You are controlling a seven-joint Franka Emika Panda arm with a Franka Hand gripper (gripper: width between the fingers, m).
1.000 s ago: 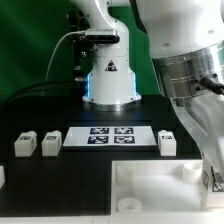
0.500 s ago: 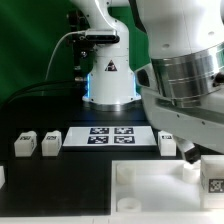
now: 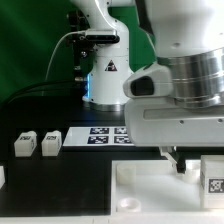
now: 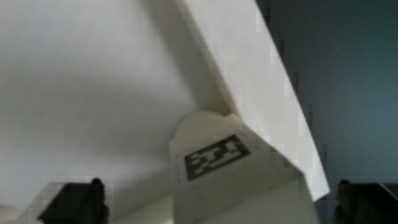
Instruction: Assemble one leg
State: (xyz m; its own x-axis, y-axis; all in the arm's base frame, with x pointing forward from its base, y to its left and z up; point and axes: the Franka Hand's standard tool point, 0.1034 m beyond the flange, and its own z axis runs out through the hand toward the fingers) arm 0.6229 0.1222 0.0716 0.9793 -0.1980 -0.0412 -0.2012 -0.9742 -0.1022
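Exterior view: arm has swung across toward the exterior view's left, now hiding the marker board's (image 3: 98,137) right end. One leg (image 3: 213,177) stands on the tray (image 3: 150,190); two (image 3: 24,144) on the surface.

Wrist view: tool (image 4: 215,203) fingers spread, nothing pinched, tagged leg (image 4: 231,160) just beyond. Probably lining up the grasp.

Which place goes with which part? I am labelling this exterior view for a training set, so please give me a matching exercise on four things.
Things:
1. pair of small white plastic blocks
2. flat white marker board
3. large white square tray
4. tagged white plastic leg

Places:
A. spans the foreground, with round sockets
B. exterior view's far right
C. exterior view's left
D. centre of the exterior view

Pairs: 1-C; 2-D; 3-A; 4-B
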